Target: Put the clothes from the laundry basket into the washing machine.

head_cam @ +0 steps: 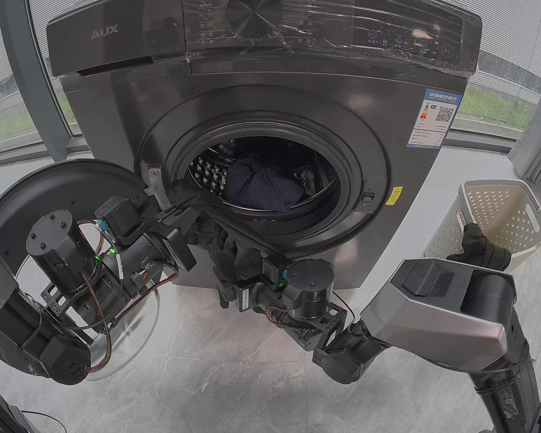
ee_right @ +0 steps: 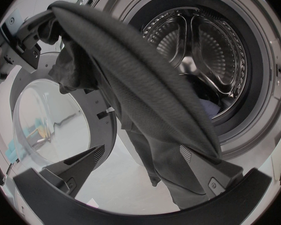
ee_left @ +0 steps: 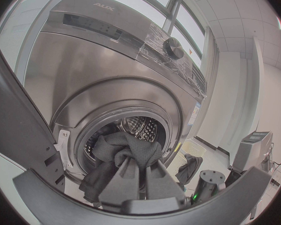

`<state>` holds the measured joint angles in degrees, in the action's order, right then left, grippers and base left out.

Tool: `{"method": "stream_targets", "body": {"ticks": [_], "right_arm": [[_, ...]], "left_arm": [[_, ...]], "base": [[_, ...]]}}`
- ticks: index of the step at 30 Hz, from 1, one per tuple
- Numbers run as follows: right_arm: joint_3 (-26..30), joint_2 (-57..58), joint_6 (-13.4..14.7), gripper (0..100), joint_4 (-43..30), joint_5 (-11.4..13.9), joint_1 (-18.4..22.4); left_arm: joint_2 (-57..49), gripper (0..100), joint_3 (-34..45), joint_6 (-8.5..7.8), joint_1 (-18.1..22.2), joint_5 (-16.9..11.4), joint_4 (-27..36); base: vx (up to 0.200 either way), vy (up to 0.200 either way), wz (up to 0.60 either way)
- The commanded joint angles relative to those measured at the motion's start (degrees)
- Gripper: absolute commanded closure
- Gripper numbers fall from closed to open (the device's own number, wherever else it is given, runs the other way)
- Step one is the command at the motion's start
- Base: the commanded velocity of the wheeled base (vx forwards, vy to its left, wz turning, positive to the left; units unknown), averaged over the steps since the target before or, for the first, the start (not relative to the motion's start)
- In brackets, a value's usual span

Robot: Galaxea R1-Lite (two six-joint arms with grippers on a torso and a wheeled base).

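Note:
The washing machine (head_cam: 366, 109) stands with its door (head_cam: 60, 184) swung open to the left. A dark blue garment (head_cam: 261, 184) lies in the drum (ee_right: 209, 47). My left gripper (ee_left: 141, 169) is shut on a dark grey garment (ee_left: 125, 147) just outside the lower left of the opening. That garment (head_cam: 234, 227) stretches down to my right gripper (ee_right: 143, 163), which is open, with the cloth draped over one finger (ee_right: 206, 172). The white laundry basket (head_cam: 511, 211) stands on the floor at the right, a dark garment (head_cam: 481, 245) hanging over its rim.
The open door's glass (ee_right: 50, 122) sits close beside both grippers on the left. Pale floor lies in front of the machine. Windows run behind the machine and a curtain hangs at the far right.

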<state>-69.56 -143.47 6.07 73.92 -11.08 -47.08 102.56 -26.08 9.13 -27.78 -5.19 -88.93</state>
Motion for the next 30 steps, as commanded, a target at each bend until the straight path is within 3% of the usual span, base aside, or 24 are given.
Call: {"method": "stream_targets", "body": {"ticks": [1,9,23,30], "right_arm": [[2.94,2.58,-0.80,0,1.13,-0.08,2.70],[0.92,2.49,-0.89,0,0.52,-0.17,5.77],[0.57,2.23,-0.80,0,0.61,-0.78,4.72],[3.29,4.08,-0.89,0,1.13,-0.78,4.72]], "left_arm": [[0.18,100,0.06,0.01,0.18,0.01,-0.10],[-0.17,100,0.06,0.01,0.01,0.01,-0.10],[-0.17,100,0.06,0.01,-0.17,0.01,-0.10],[0.10,100,-0.03,-0.08,0.36,0.01,-0.01]], "base": [[0.000,0.000,0.00],[0.000,0.000,0.00],[0.000,0.000,0.00],[0.000,0.000,0.00]]}}
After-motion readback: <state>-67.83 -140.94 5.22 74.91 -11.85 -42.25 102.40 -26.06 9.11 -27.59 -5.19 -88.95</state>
